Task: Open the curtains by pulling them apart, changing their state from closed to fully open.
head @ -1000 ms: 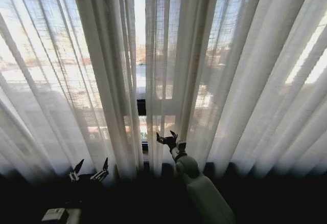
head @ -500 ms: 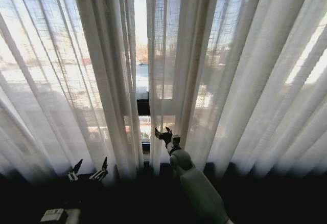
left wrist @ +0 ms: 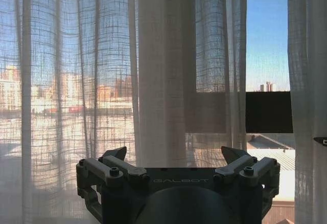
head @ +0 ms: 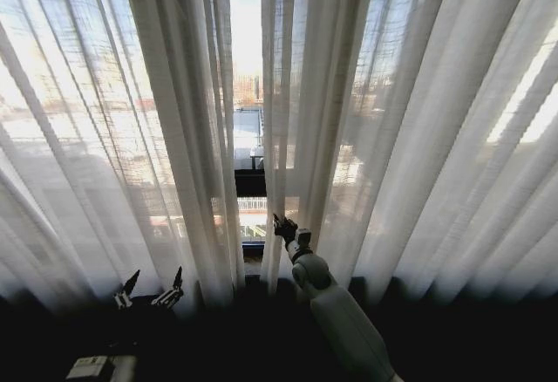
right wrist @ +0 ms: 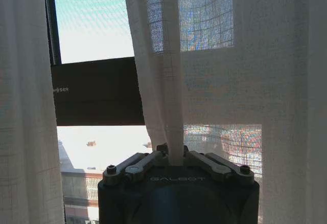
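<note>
My right jaws sit at the inner edge of the right curtain, beside the central gap; my left jaws hang low before the left curtain.

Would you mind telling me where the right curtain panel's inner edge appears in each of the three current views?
Head view: the right curtain's inner edge hangs just right of the central gap, pinched low down by the right end effector.
Left wrist view: it hangs at the far side, past the open left end effector.
Right wrist view: it runs down the centre into the shut fingers.
Shared landmark: the dark window frame bar.
</note>
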### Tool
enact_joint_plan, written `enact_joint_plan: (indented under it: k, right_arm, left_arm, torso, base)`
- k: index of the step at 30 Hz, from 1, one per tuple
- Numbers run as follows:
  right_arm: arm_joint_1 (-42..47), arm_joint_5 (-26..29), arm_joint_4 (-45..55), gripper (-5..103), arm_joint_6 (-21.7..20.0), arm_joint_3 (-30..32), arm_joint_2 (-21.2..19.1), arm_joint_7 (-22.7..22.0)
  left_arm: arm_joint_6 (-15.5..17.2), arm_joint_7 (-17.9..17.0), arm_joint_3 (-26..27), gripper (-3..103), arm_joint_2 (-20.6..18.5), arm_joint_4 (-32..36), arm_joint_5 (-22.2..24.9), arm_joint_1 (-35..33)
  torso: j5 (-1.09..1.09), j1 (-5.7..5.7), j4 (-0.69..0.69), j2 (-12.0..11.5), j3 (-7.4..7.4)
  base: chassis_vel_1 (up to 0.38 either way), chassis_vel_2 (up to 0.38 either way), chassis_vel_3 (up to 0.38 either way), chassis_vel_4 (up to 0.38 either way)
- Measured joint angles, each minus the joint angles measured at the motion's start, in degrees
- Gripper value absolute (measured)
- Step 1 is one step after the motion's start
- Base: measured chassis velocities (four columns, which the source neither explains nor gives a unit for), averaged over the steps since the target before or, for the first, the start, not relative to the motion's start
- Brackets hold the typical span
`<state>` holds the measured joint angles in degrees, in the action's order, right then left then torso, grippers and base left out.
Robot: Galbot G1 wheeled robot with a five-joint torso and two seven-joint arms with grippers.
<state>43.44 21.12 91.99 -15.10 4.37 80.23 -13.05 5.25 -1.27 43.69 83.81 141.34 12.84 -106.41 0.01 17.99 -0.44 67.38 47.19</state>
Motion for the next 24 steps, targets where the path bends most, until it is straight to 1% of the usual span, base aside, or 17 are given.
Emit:
enact_joint_plan:
  k: [2, 3, 7, 15, 24]
  right_arm:
    - [0.0, 0.01, 0.08, 6, 0.0, 0.0, -0.02, -0.11]
    - [0.0, 0.02, 0.15, 2, 0.0, -0.01, -0.05, -0.2]
    - [-0.16, 0.07, 0.39, 0, -0.1, 0.12, -0.16, -1.11]
    - [-0.22, 0.21, 0.76, 0, -0.57, 0.51, -0.58, -2.16]
    - [0.78, 0.63, 2.41, 0, -1.66, 1.79, -1.68, -2.19]
  left_arm:
    - [-0.1, 0.0, 0.02, 100, -0.01, -0.01, 0.01, -0.02]
    - [-0.22, 0.0, 0.05, 100, -0.01, -0.02, 0.03, -0.06]
    - [-0.58, 0.01, 0.24, 100, -0.03, -0.03, 0.17, -0.42]
    - [-1.51, 0.03, 0.83, 100, -0.08, -0.04, 0.52, -1.08]
    - [-1.66, 0.09, 0.79, 100, -0.13, -0.08, 0.62, -1.09]
  torso:
    - [0.0, 0.0, 0.0, 0.0, 0.0]
    - [0.0, 0.0, 0.0, 0.0, 0.0]
    - [0.0, 0.0, 0.0, 0.0, 0.0]
    - [0.0, 0.0, 0.0, 0.0, 0.0]
    - [0.0, 0.0, 0.0, 0.0, 0.0]
  base:
    - [0.0, 0.0, 0.0, 0.0]
    - [0.0, 0.0, 0.0, 0.0]
    - [0.0, 0.0, 0.0, 0.0]
    - [0.0, 0.0, 0.0, 0.0]
    - [0.0, 0.0, 0.0, 0.0]
